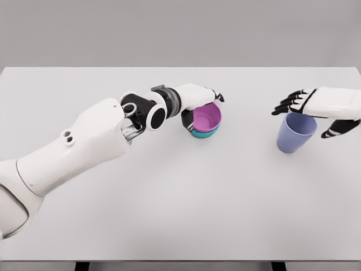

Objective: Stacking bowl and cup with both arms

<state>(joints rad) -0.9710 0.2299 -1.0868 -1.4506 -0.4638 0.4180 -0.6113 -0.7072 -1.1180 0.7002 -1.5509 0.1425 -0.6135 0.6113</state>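
Note:
A pink bowl point(206, 118) sits nested in a teal bowl point(202, 134) just behind the middle of the white table point(169, 214). My left hand point(198, 94) lies over the pink bowl's far rim, its fingers curled onto that rim. At the right stands a lavender cup point(293, 135). My right hand point(313, 110) hovers at the cup's rim. Its dark fingers point(289, 103) are spread to the cup's upper left and the thumb point(338, 129) is on its right, neither closed on the cup.
The left forearm point(96, 141) stretches across the left half of the table. The table's far edge point(180, 68) runs close behind both hands.

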